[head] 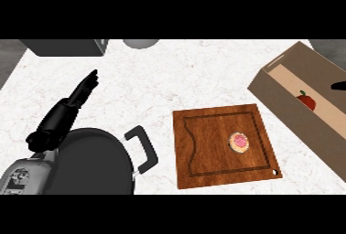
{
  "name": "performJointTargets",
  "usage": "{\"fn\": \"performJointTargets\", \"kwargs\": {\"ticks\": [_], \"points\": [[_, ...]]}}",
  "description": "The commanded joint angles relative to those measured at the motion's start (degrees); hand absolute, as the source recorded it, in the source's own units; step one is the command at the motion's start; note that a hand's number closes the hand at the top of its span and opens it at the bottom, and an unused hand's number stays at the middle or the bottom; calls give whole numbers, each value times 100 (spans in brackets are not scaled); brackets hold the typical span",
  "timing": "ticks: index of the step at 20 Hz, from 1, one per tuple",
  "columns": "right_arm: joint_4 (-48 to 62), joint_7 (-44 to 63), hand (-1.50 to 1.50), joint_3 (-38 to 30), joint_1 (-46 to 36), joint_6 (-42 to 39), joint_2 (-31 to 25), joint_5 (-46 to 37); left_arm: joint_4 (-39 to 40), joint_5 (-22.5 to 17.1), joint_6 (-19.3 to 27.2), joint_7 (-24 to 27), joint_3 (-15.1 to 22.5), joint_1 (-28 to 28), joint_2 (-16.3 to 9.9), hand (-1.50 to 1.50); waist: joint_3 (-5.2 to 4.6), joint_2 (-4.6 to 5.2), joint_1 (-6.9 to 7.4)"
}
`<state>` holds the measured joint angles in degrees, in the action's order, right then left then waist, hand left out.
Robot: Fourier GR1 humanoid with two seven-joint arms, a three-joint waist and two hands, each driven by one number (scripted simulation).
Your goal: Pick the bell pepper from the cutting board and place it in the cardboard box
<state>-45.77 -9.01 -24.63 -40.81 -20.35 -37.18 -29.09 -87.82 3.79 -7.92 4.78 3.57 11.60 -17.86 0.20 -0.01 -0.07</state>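
Note:
The red bell pepper [307, 101] with a green stem lies inside the cardboard box [287, 98] at the right, against its inner wall. Only a small black part of my right hand [339, 85] shows at the right edge, over the box, just above and to the right of the pepper and apart from it. The wooden cutting board [202, 155] lies in the middle and holds a small round pink item [239, 141]. My left hand [82, 91] rests at the left with straight fingers pointing away from me and holds nothing.
A black pan [91, 164] sits at the lower left under my left forearm, its handle [143, 148] reaching toward the board. A dark grey block [64, 47] and a grey round object [140, 43] stand at the counter's far edge.

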Motion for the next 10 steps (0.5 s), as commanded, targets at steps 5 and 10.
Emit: {"fn": "performJointTargets", "kwargs": {"ticks": [5, 10], "points": [[839, 254, -150, -1995, -284, 331, 6, 1754, 231, 174, 67, 152, 74, 93, 99, 0, -9, 43, -35], [1653, -209, -150, -2327, -63, 374, -692, 1914, -51, -183, -272, -303, -221, 310, -123, 0, -4, 54, 112]]}}
